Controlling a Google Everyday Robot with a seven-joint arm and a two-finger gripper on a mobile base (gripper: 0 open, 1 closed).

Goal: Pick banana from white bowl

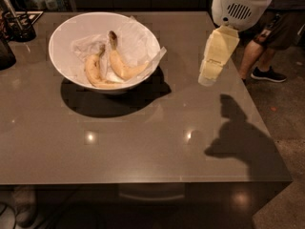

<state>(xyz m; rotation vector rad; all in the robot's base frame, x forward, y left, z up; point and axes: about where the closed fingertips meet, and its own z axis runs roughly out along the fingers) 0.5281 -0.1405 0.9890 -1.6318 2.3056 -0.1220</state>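
The white bowl (66,32) stands on the far left part of the table, lined with crumpled white paper. Two yellow bananas lie in it. The banana (123,67) is the curved one on the right, its slender stem pointing away and ending in a dark knob. The shorter banana (93,73) lies left of it, touching it near the bottom. My gripper (208,78), pale yellow under a white wrist housing, hangs above the table to the right of the bowl, clear of its rim and holding nothing I can see.
The grey-brown table (143,142) ends at the right and front edges. A dark holder with utensils (16,25) stands at the far left corner. A person's legs and shoe (267,73) are beyond the right edge.
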